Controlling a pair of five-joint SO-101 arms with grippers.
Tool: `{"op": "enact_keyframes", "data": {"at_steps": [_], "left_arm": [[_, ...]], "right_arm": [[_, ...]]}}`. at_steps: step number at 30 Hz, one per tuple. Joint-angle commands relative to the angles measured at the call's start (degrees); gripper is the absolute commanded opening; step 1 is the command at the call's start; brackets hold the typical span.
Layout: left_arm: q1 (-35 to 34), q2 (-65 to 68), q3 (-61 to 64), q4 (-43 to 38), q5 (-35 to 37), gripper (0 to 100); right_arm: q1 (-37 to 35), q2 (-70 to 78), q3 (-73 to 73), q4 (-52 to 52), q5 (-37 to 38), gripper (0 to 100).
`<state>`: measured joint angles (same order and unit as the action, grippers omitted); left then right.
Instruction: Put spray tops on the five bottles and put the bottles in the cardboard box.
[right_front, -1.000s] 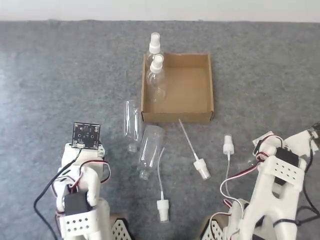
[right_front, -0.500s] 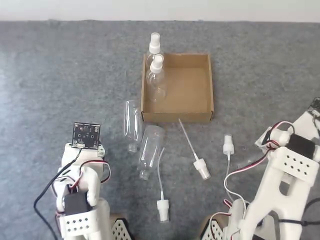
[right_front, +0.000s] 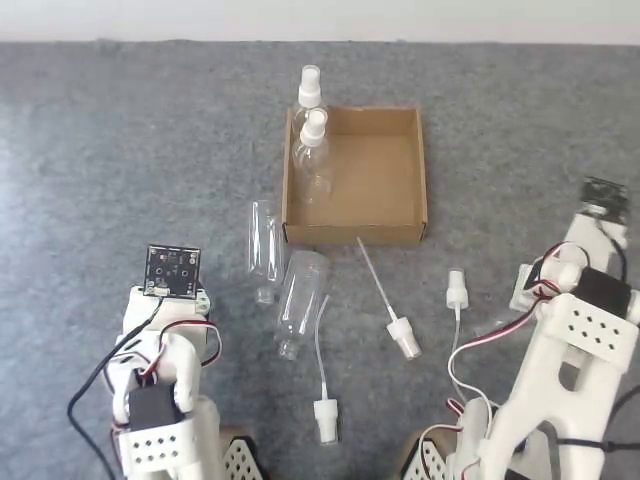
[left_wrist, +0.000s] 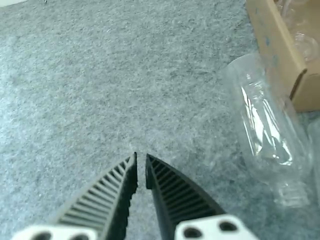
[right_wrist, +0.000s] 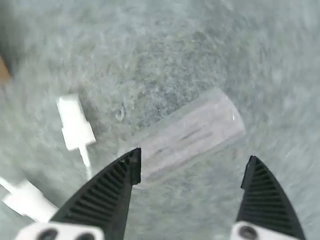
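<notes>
Attention belongs on the right gripper (right_wrist: 192, 172). Its jaws are spread wide with nothing between them, and it hangs over the grey carpet (right_front: 120, 150) on the right side of the table. Just beyond its tips a clear bottle (right_wrist: 190, 135) lies on its side with no top on. The bottle's long axis runs nearly along the line from one jaw tip to the other, not across it. Closing from this position would likely press on the bottle's ends, so I judge the wrist needs a turn first. A loose spray top (right_wrist: 75, 125) lies near one end of the bottle, apart from it.

The left gripper (left_wrist: 141, 167) has its jaws pressed almost together, with only a thin slit between them. It holds nothing and sits low over the carpet.

A second bare bottle (right_front: 265, 248) lies just beside the front left corner of the cardboard box (right_front: 422, 170). A third bare bottle (right_front: 300, 300) lies nearer the left arm, and both look like that arm's work.

One topped bottle (right_front: 313, 150) stands inside the box at its left wall. A rear topped bottle (right_front: 308, 92) stands at the back left corner, though I cannot tell whether it is inside the box or behind it.

A middle spray top (right_front: 405, 338) and a near spray top (right_front: 326, 418) lie on the carpet between the arms.
</notes>
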<state>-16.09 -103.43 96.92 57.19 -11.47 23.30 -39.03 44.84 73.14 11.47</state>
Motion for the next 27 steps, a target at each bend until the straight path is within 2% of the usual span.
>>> {"op": "enact_keyframes", "data": {"at_steps": [1,12,16,27], "left_arm": [[0.09,-0.88,-0.40,-1.14,-0.44,3],[0.09,-0.88,-0.40,-1.14,-0.44,3],[0.09,-0.88,-0.40,-1.14,-0.44,3],[0.09,-0.88,-0.40,-1.14,-0.44,3]], "right_arm": [[0.66,-2.68,-3.52,0.13,10.37,27.4],[0.48,-2.68,-3.60,0.13,31.12,27.4],[-1.54,-2.59,-3.16,0.84,43.16,27.4],[-5.49,-1.89,-3.16,4.44,63.74,27.4]]}}
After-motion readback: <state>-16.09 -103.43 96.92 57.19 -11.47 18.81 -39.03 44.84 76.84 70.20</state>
